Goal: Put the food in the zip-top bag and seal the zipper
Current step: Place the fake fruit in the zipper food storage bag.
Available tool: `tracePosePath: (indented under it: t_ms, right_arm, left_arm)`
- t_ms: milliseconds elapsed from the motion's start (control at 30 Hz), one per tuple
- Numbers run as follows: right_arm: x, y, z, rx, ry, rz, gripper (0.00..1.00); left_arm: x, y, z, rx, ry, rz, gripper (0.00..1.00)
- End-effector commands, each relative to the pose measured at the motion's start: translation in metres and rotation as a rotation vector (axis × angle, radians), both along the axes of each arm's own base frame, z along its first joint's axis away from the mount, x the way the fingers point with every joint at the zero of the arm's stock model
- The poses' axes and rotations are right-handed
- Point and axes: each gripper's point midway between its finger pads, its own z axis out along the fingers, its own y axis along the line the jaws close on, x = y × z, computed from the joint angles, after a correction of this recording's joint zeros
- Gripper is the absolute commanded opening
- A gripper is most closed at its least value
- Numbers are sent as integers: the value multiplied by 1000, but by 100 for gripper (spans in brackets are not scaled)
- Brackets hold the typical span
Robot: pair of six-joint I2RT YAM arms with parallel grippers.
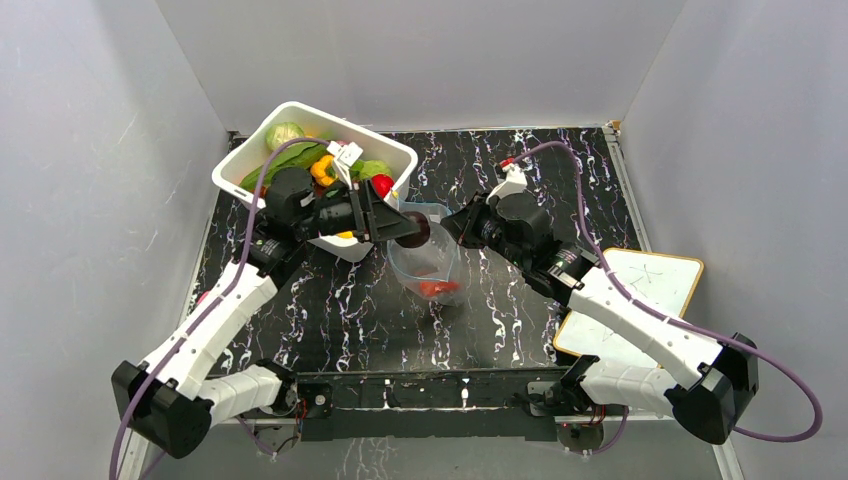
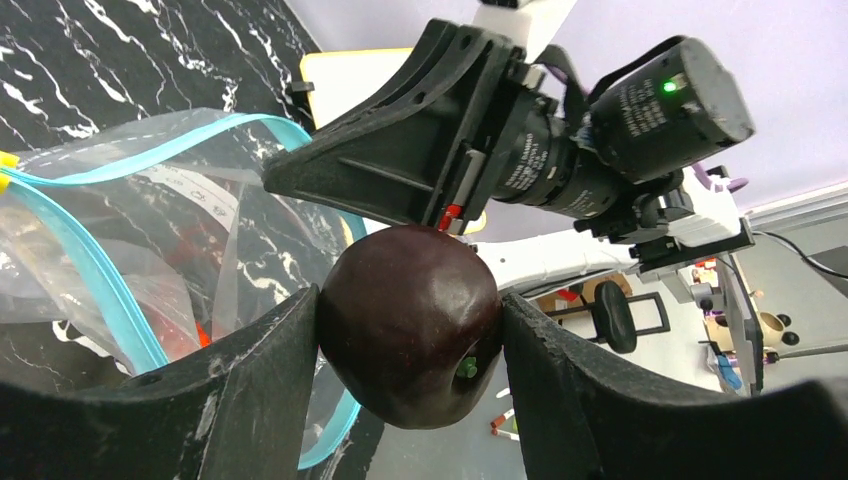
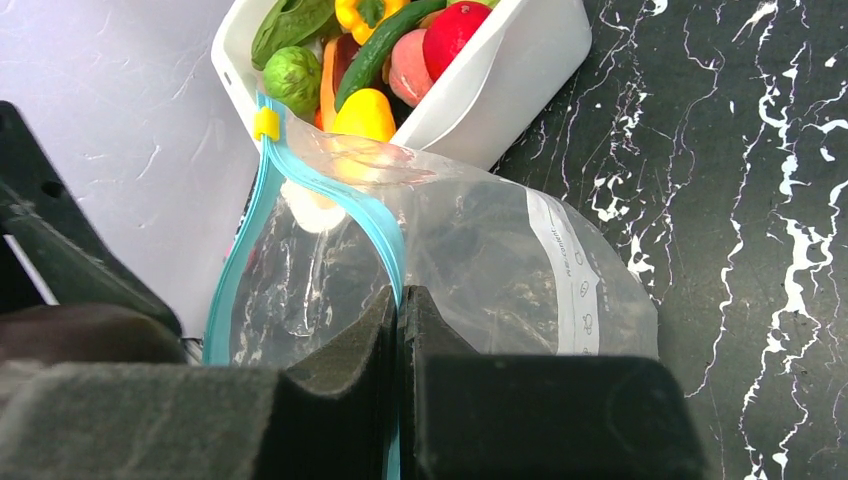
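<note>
Black marbled table (image 1: 330,310): one crinkly clear zip-top bag (image 1: 430,262), one white tub (image 1: 395,152) at eleven o'clock. Left gripper (image 1: 408,229) grasps one glossy round dark-purple fruit (image 2: 410,335); right gripper (image 3: 398,310) clamps the zipper (image 3: 372,213).

A black table (image 1: 330,310), veined white like marble, fills the scene. Plain pale-grey walls box it in: a left wall (image 1: 90,200), a back wall (image 1: 420,50) and a right wall (image 1: 760,150). Each meets the table's edge, and each is faintly scuffed. A thin pale strip (image 1: 560,128) runs along the table's far edge. At the table's right edge lies a white board (image 1: 665,275) with an orange rim and faint marks on it. The light is soft and even, giving a dull sheen on the walls and weak shadows on the table. The left wrist view shows, past the table, a lilac wall (image 2: 790,80), a pale floor (image 2: 680,350) and a black chair (image 2: 612,318), with clutter too small to name.
</note>
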Motion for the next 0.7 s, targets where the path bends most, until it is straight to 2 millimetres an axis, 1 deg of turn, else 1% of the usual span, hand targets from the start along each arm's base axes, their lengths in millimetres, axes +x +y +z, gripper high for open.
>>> tracePosePath:
  t_ms: [0, 67, 200, 367, 533, 667]
  right_arm:
    - [-2, 3, 29, 79, -62, 8, 0]
    - [-3, 2, 31, 84, -64, 9, 0]
    - [-5, 0, 31, 89, -67, 6, 0]
    - [-7, 0, 30, 92, -65, 13, 0]
    - [-9, -2, 27, 84, -64, 12, 0]
    - [-9, -6, 27, 82, -70, 1, 0]
  left_arm:
    - [2, -8, -8, 34, 5, 1, 45]
    - [2, -11, -13, 45, 20, -3, 48]
    - [2, -15, -20, 64, 41, -12, 60]
    - [1, -14, -20, 75, 32, -18, 71]
    - [3, -12, -18, 81, 17, 8, 77]
    - [5, -7, -19, 122, 13, 29, 78]
